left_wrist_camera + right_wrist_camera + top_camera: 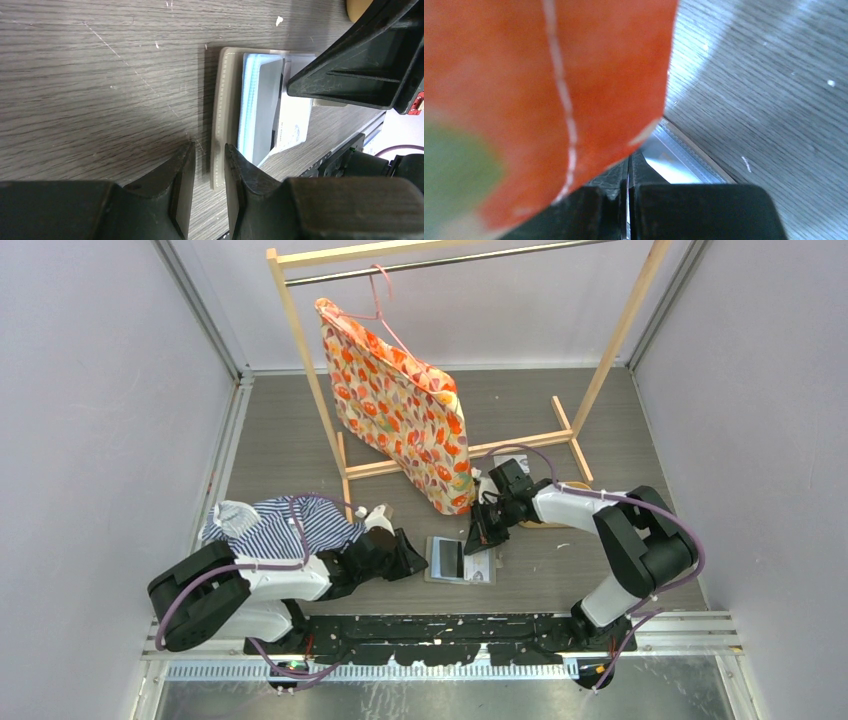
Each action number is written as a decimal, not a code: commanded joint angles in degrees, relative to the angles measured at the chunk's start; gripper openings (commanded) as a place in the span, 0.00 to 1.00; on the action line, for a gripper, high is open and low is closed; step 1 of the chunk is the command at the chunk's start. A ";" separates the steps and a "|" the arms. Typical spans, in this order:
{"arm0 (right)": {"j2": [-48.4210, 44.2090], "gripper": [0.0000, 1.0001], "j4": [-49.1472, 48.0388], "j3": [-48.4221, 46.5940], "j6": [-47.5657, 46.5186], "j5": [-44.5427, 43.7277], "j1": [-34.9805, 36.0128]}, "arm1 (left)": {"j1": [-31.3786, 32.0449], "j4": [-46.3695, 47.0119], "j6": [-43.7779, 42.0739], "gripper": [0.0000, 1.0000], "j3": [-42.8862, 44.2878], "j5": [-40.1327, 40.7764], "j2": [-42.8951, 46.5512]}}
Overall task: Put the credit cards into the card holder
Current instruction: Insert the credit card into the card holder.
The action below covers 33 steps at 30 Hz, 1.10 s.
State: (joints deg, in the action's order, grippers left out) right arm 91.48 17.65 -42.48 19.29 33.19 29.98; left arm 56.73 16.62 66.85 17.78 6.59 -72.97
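The card holder (450,558) lies open and flat on the table, its taupe rim (226,100) round pale bluish sleeves (684,165). A white credit card (292,131) pokes out of its right side (481,567). My left gripper (209,146) sits low at the holder's left edge (415,560), jaws a little apart astride the rim. My right gripper (628,159) comes down on the holder's far right part (482,538). Its jaws are shut with a thin pale sliver between them, seemingly the card's edge. Another card lies behind my right gripper, by the rack's base.
An orange floral bag (400,405) hangs from a wooden rack (300,340) and fills the left of the right wrist view (549,90). A striped cloth (280,520) lies by the left arm. An oval tan tray (356,9) sits behind the right gripper.
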 commanded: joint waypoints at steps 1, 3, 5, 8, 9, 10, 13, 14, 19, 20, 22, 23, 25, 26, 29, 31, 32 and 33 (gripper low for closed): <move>2.17 0.01 0.24 -1.96 0.91 -2.84 0.79 | 0.08 0.81 -1.61 0.30 1.02 -1.11 -1.97; 3.97 0.01 0.02 -2.69 1.37 -1.81 1.37 | 0.09 1.16 -1.55 0.30 1.03 -1.72 -2.74; 5.80 0.01 -0.19 -3.82 1.90 -0.78 1.85 | 0.06 1.31 -1.47 0.30 1.03 -2.18 -3.16; 7.12 0.01 -1.51 -4.90 3.48 1.90 2.43 | 0.13 1.39 -1.24 0.30 0.87 -2.61 -3.53; 7.35 0.01 -2.38 -4.77 4.26 3.63 2.47 | 0.09 1.39 -1.20 0.30 0.85 -2.63 -3.62; 7.51 0.01 -3.89 -4.70 5.13 5.25 2.46 | 0.05 1.32 -1.18 0.30 0.85 -2.65 -3.73; 6.93 0.01 -4.88 -4.99 5.93 8.10 2.53 | 0.09 0.82 -1.12 0.30 0.85 -2.21 -3.56; 6.27 0.01 -4.20 -5.17 5.12 8.28 2.52 | 0.08 0.41 -1.11 0.30 0.81 -1.89 -3.25; 1.41 0.01 5.60 -8.71 -7.72 5.85 1.85 | 0.09 -4.08 -1.26 0.30 0.29 1.03 0.80; 0.64 0.01 8.31 -9.73 -11.55 6.41 1.51 | 0.03 -5.43 -1.58 0.31 0.16 2.06 2.11; -0.29 0.02 15.74 -12.80 -21.25 8.75 0.58 | 0.05 -8.62 -2.38 0.33 0.00 3.48 4.98; -0.46 0.03 20.02 -14.65 -26.41 10.85 -0.35 | 0.05 -10.23 -2.88 0.34 -0.07 4.15 6.59; -0.58 0.06 27.36 -17.86 -34.73 15.46 -3.34 | -0.03 -13.31 -3.84 0.36 -0.26 5.29 10.04; -0.86 0.07 30.13 -19.03 -38.61 17.23 -5.88 | -0.04 -14.52 -4.29 0.38 -0.41 5.78 11.70; -1.81 0.11 30.93 -19.78 -39.26 13.55 -10.56 | -0.04 -16.32 -7.19 0.47 -0.64 5.87 16.85; -2.08 0.12 28.11 -19.25 -37.15 4.66 -11.75 | -0.04 -16.03 -9.81 0.56 -0.47 5.32 20.13; -1.96 0.13 26.40 -19.07 -36.11 -0.56 -11.88 | -0.12 -15.05 -11.03 0.61 -0.51 4.95 21.28; -1.70 0.13 24.72 -19.16 -35.28 -5.04 -11.92 | -0.14 -13.75 -11.94 0.66 -0.67 4.72 22.27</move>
State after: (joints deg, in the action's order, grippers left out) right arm 90.89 42.59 -61.10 -13.47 42.41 18.68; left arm 56.71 2.24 60.80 17.43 10.46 -54.81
